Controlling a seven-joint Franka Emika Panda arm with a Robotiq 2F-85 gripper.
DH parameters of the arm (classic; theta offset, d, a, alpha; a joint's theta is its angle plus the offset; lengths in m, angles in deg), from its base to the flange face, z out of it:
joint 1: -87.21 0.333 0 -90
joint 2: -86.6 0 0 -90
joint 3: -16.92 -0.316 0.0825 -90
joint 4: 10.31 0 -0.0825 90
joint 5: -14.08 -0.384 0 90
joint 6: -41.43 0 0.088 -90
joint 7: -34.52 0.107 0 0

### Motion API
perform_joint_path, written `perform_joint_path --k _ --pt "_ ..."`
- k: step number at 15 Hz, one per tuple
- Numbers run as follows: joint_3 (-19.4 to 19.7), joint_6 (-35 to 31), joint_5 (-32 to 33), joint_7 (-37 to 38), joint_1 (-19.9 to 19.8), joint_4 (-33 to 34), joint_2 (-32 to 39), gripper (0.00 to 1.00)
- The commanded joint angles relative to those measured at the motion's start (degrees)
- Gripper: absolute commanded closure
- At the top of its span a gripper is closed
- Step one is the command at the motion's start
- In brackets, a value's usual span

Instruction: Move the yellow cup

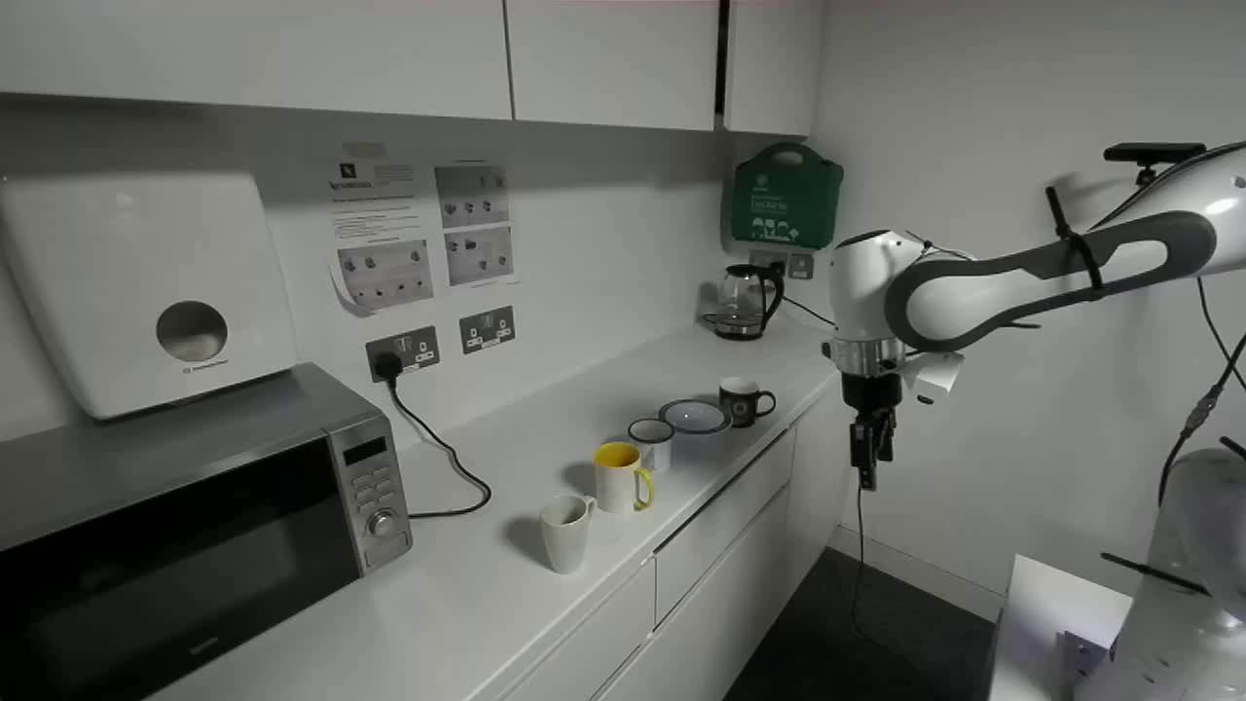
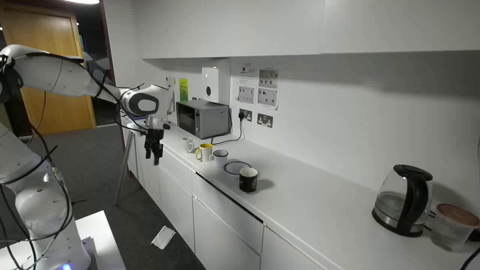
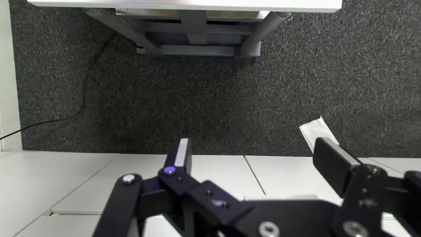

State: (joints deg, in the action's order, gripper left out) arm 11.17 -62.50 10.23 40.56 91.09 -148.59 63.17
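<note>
The yellow cup [image 1: 617, 487] is a white mug with a yellow inside and a yellow handle. It stands upright on the white counter [image 1: 428, 613], in a row of mugs; it also shows in an exterior view [image 2: 206, 153]. Its handle points toward the counter's front edge. My gripper [image 1: 869, 467] hangs pointing down in the air, out beyond the counter's front edge and apart from the cup; it also shows in an exterior view [image 2: 153, 155]. In the wrist view the gripper [image 3: 253, 149] has its fingers wide apart with nothing between them. The cup is out of the wrist view.
A white mug [image 1: 566, 537] and a dark-rimmed white mug [image 1: 656, 456] flank the cup closely. A grey-rimmed dish [image 1: 695, 417] and a dark mug [image 1: 741, 406] follow along the counter. A microwave [image 1: 374, 487] and a glass kettle [image 2: 403, 206] stand farther off. Paper [image 2: 163, 237] lies on the floor.
</note>
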Motion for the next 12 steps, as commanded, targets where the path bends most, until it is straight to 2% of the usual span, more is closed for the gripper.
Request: perform_joint_path --k 1,9,10,12 --pt "0.1 0.1 0.1 0.0 0.1 0.1 0.0 0.0" --pt "0.1 0.1 0.1 0.0 0.1 0.1 0.0 0.0" --pt "0.2 0.2 -0.9 0.8 0.1 0.5 0.3 0.0" --pt "0.9 0.3 -7.1 5.3 -0.1 1.7 0.9 0.0"
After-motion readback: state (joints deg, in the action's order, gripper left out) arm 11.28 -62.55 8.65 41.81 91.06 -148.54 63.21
